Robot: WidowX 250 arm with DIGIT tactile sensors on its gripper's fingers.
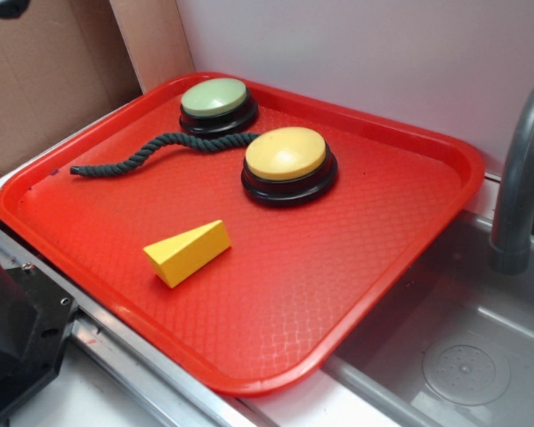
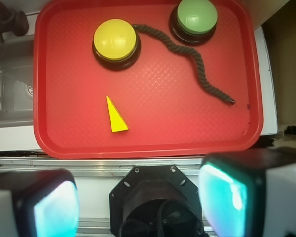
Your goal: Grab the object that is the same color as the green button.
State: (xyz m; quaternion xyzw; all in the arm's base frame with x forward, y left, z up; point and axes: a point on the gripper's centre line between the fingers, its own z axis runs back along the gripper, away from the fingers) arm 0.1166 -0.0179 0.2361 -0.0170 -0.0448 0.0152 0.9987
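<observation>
One dark green twisted rope on red tray, wavy, long axis left-right btwn green button & yellow button. Claw wide open, near tray edge, holding nothing.

Rope: I see a long, thin, dark green twisted cord lying flat and wavy on the red tray; one end sits between the two buttons, the other trails toward the tray's edge.
Green button: pale sage dome on a black round base, upright, near the tray's corner, touching the rope.
</observation>
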